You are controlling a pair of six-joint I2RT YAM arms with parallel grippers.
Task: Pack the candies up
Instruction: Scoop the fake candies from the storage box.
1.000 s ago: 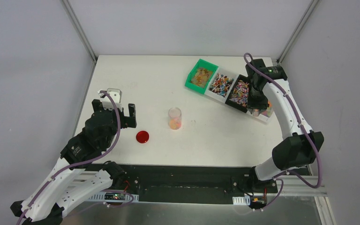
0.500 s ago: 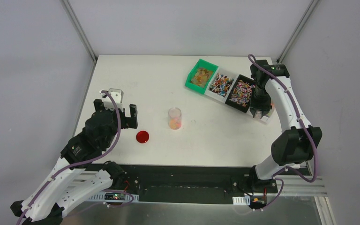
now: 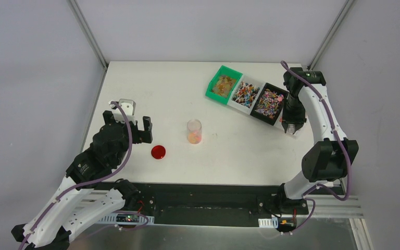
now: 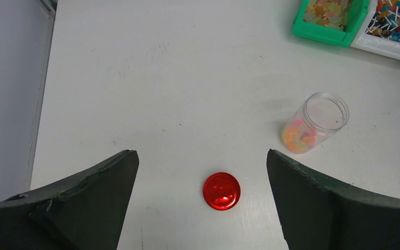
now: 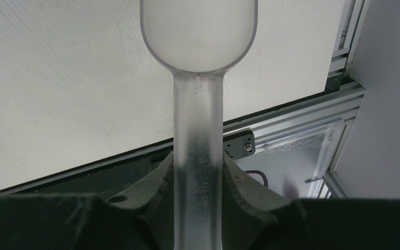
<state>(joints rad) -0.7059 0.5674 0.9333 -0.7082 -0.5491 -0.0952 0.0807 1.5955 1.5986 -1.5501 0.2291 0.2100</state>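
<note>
"Most candies (image 3: 246,94) are lying in the bins (image 3: 214,97) just left of the right claw (image 3: 291,126). A few are already sitting in the jar (image 4: 315,122), well off to its left."

"And the claw itself?"

"It is pinching the scoop (image 5: 198,31) by the handle, and the bowl is looking empty. The left claw (image 4: 200,156) is hanging spread wide, gripping nothing. The lid (image 4: 221,190) is lying below the gap between its fingers, and the jar is standing ahead to its right."

"How should the scooping go?"

"I'd say it is calling for a low, shallow entry into one bin and a push through the heap. Then a level carry, so nothing is spilling, and a slow tip at the jar's narrow mouth."

"What is differing from a second ago?"

"The right claw was over the right edge of the black bin (image 3: 262,118). Now it is sitting further right and nearer the arm bases, at the end of the row. The left claw, lid and jar are staying put."
</note>
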